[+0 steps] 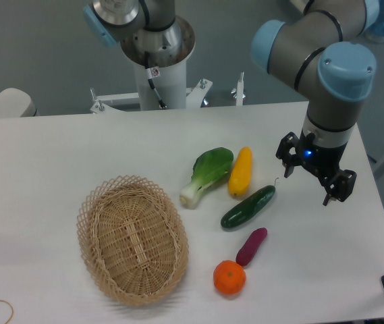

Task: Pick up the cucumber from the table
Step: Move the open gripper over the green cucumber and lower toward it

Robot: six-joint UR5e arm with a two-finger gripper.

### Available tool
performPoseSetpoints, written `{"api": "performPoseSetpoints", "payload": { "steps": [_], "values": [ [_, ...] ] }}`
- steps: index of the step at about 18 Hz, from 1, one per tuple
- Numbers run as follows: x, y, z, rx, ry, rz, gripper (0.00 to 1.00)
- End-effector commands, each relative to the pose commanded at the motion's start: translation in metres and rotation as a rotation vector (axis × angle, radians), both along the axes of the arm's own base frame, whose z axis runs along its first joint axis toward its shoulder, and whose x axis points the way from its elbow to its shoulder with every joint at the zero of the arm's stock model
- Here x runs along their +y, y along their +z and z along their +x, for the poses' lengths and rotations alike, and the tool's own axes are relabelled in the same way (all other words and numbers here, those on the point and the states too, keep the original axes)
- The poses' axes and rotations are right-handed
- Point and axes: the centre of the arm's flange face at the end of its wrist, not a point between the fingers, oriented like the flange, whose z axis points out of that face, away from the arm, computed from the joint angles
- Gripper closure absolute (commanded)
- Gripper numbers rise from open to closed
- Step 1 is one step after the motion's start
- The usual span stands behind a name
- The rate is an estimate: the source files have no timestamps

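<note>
You are looking at a white surface [57, 155] with rounded corners, and it is filling most of the view. Behind it a grey wall is standing, and the white base of the arm [159, 74] is rising at the far edge, in the middle. A pale rounded object [6, 104] is showing at the far left corner.

The things are lying in the middle and the near part of the surface. One cucumber [248, 206], dark green and glossy, is lying diagonally right of centre, with its thin stem tip pointing to the far right. One yellow vegetable [240, 171] is lying just beside it on the far side. One bok choy [207, 175] is resting left of the yellow one, very close to it. One purple vegetable [251, 246] is lying near the cucumber on the near side, and one orange [229, 277] is sitting just beside its near end. One wicker basket [132, 239] is standing to the left of them, apart from the vegetables.

The end effector [310, 177] is hanging to the right of the cucumber, apart from it, with its two fingers spread wide and nothing between them. One finger [285, 162] is showing close to the stem tip of the cucumber, but hanging high above it.

The far left part of the surface is giving bare white area. The right edge is running close behind the end effector, and the near edge is passing just below the orange. A thin curved wire [3, 309] is lying at the near left corner.
</note>
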Motion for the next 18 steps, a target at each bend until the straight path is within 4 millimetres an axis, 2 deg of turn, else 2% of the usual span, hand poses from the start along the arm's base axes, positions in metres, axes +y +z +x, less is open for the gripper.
{"api": "performPoseSetpoints", "payload": {
  "steps": [4,8,12,14,17,18],
  "values": [
    [0.011,-0.029,0.017,0.001,0.007,-0.003,0.0],
    [0.008,-0.065,0.028,0.001,0.094,0.012,0.0],
    [0.013,-0.09,0.037,-0.009,0.181,0.027,0.0],
    [0.012,-0.102,0.042,-0.02,0.181,0.018,0.0],
    [0.005,-0.13,0.054,-0.035,0.181,0.007,0.0],
    [0.002,-0.132,0.056,-0.025,0.183,0.014,0.0]
  ]
}}
